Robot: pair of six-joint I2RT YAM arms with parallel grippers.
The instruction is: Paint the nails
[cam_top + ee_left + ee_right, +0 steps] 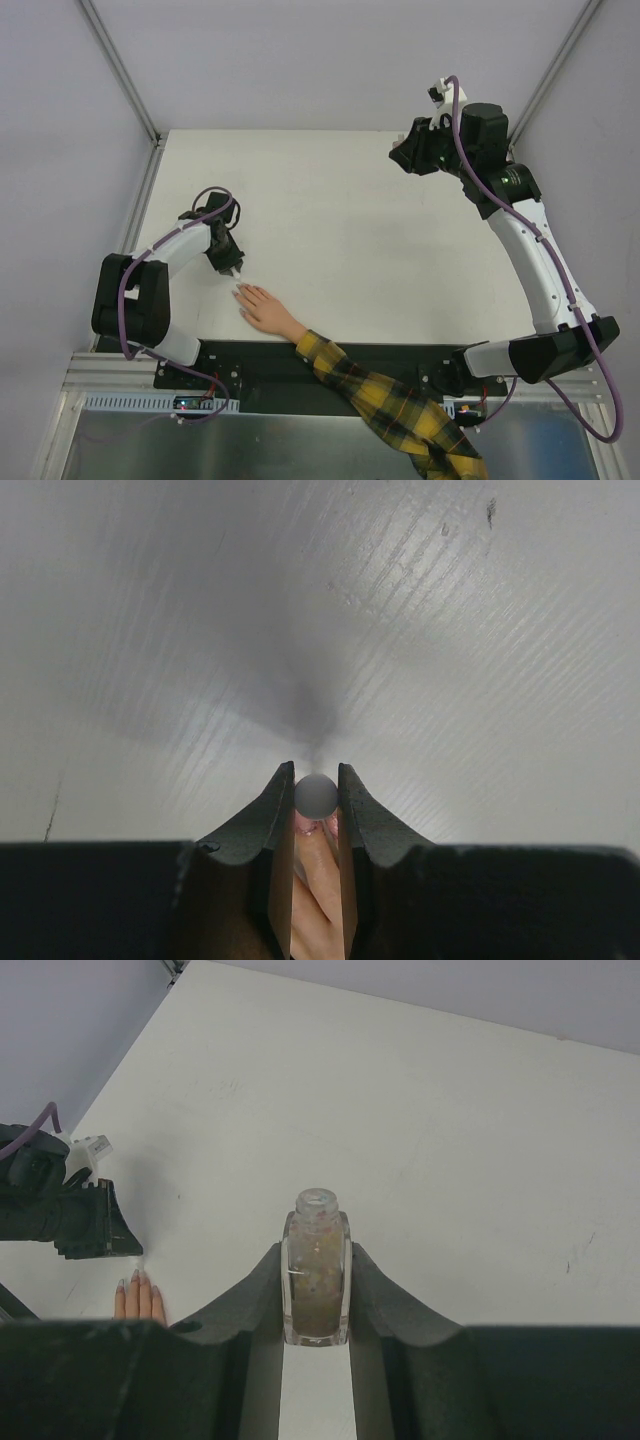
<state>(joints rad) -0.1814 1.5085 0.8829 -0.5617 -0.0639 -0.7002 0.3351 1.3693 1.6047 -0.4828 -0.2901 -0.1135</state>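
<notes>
Glass bottle point(316, 1280), uncapped, sits clamped in the right hand point(316, 1250) above the counter's point(350, 230) far right. Left hand point(316, 768) pinches a small grey knob point(316, 795) just over the mannequin's point(266, 313) nails point(240, 291), near-left.

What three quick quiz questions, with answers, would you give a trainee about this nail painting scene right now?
1. True or false: the right gripper is shut on a clear glass polish bottle with an uncapped neck.
2. Fill in: the fabric sleeve on the flesh-coloured mannequin hand is yellow-and-dark ____.
3. The left gripper, shut on a small grey round-ended tool, hangs closest to: A the sleeve, B the hand's pale nails, C the bottle.
Key: 1 true; 2 plaid; 3 B.
</notes>
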